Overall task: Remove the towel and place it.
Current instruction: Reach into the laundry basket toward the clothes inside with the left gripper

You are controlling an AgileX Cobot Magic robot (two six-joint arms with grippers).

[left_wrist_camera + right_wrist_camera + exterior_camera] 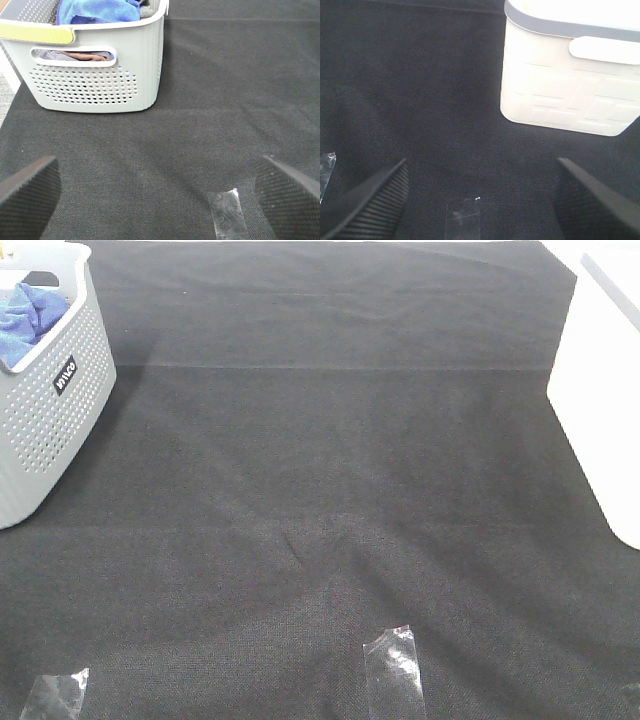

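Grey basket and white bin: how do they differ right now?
The grey basket has walls perforated with round holes; the white bin has solid walls with an embossed block pattern. The grey basket holds the blue towel; the white bin's inside is not visible. Both stand upright on the black mat, at opposite sides.

A black cloth-covered table (330,440) carries a grey basket (50,430), white bin (600,410) and clear tape strips (397,672).

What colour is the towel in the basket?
Royal blue towel, bunched in the grey basket; clearest in the left wrist view.
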